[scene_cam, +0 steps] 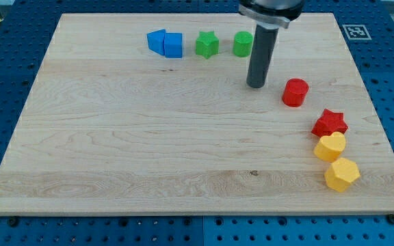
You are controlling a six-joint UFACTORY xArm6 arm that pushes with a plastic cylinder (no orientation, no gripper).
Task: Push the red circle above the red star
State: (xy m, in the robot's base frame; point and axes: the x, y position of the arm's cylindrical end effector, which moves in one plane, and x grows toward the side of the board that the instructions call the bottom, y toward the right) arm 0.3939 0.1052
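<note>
The red circle (295, 92) lies on the wooden board at the view's right, upper half. The red star (330, 123) lies below it and to its right, a short gap apart. My tip (256, 85) rests on the board to the left of the red circle, slightly higher, with a small gap between them. The dark rod rises from the tip to the view's top edge.
Two blue blocks (165, 44) touch each other near the top, with a green star (207, 44) and a green circle (243, 44) to their right, the rod beside the latter. Two yellow blocks (330, 147) (341, 174) sit below the red star. The board's right edge (382, 123) is near.
</note>
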